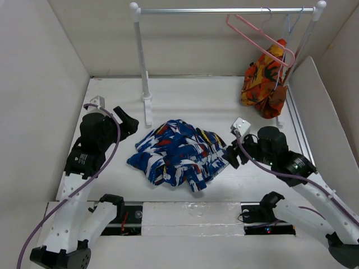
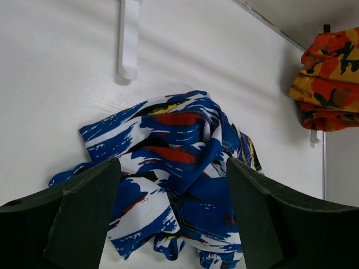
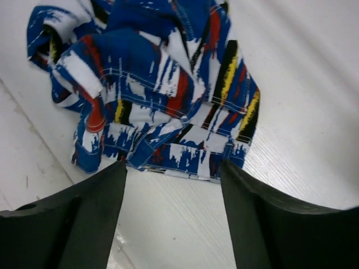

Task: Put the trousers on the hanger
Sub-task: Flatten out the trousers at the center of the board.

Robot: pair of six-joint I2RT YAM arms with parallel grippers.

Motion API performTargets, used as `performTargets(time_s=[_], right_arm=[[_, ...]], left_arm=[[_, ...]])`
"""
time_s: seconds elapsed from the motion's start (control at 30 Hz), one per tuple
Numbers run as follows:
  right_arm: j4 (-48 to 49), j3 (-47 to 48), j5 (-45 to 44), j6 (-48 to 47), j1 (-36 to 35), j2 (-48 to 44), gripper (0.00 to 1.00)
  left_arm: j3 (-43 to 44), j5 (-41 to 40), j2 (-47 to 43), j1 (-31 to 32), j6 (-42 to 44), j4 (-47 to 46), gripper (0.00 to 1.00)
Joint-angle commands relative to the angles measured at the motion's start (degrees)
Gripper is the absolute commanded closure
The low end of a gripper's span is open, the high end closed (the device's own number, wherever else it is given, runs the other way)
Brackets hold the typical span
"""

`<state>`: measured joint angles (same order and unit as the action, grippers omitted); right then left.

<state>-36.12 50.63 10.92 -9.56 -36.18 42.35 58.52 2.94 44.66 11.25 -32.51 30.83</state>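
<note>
At the centre of the white worktop (image 1: 196, 101), the trousers (image 1: 178, 152) lie in a crumpled heap: bright blue, streaked with white, red, yellow and black. They rest flat on the surface, folds bunched over one another. Far right, on the metal rail (image 1: 224, 10) of the clothes rack, the pink hanger (image 1: 261, 37) hangs by its hook, tilted, well apart from the trousers. Just beside it an orange-red patterned garment (image 1: 263, 78) hangs from a pale hanger (image 1: 288, 25). The rack's left post (image 1: 143, 61) stands behind the heap, its foot on the worktop. The left gripper (image 1: 127, 121) sits to the left of the heap, near its upper-left edge and apart from the cloth. In the left wrist view its two dark fingers (image 2: 84, 218) are spread wide and hold nothing, and the heap lies beyond the gap. The right gripper (image 1: 231, 156) is close to the heap's right edge; from above, contact cannot be judged. In the right wrist view its fingers (image 3: 255, 213) are parted wide and empty. A stitched edge of the trousers lies just ahead of the tips, with pale worktop showing between them.
</note>
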Motion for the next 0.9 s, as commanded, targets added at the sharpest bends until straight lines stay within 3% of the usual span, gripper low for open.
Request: performTargets(time_s=[0.0, 0.2, 0.33, 0.37, 0.43, 0.47, 0.5, 0.53, 0.57, 0.63, 0.67, 0.87], right_arm=[[1.8, -0.7, 6.8, -2.9, -1.2, -0.2, 0.26], [1.7, -2.4, 9.2, -3.7, -6.3, 3.3, 0.20], [3.8, -3.2, 8.9, -1.4, -7.6, 4.4, 0.25], [4.6, -3.7, 8.9, -0.6, -8.2, 4.8, 0.41], [6.8, -4.7, 8.9, 1.1, -8.9, 5.5, 0.91], [7.6, -5.0, 8.2, 1.6, -9.8, 5.9, 0.91], [8.5, -5.3, 7.6, 2.2, -10.3, 6.7, 0.84], [9.7, -5.4, 6.3, 2.4, -11.3, 8.0, 0.35], [9.7, -5.4, 6.3, 2.4, -11.3, 8.0, 0.34], [11.5, -5.5, 6.4, 2.8, -12.7, 10.3, 0.16], [12.2, -5.5, 7.7, 3.1, -12.7, 11.3, 0.13], [17.3, -6.9, 7.5, 5.5, -16.7, 17.9, 0.09]], left_arm=[[-1.7, -0.8, -1.1, 0.3, -2.6, -0.3, 0.28], [-7.5, -5.0, -2.8, 0.3, -8.3, 5.9, 0.32], [-13.3, -4.2, -5.3, 0.3, -11.9, 8.3, 0.32], [-14.2, -4.3, -5.0, 0.3, -12.6, 9.0, 0.32], [-17.3, -4.0, -4.7, 0.3, -13.8, 8.8, 0.30], [-18.3, -3.5, -4.1, 0.3, -14.2, 8.2, 0.27], [-20.2, -0.8, -3.6, 0.3, -14.8, 7.3, 0.26], [-22.3, 1.7, -2.1, 0.3, -16.0, 3.6, 0.21], [-22.3, 2.0, -2.1, 0.3, -16.0, 3.5, 0.21], [-24.0, 2.3, -0.3, 0.3, -16.2, 1.2, 0.20], [-24.0, 2.2, 0.1, 0.3, -15.9, 0.3, 0.15], [-27.0, 5.6, 7.3, 0.3, -15.3, -7.3, 0.10]])
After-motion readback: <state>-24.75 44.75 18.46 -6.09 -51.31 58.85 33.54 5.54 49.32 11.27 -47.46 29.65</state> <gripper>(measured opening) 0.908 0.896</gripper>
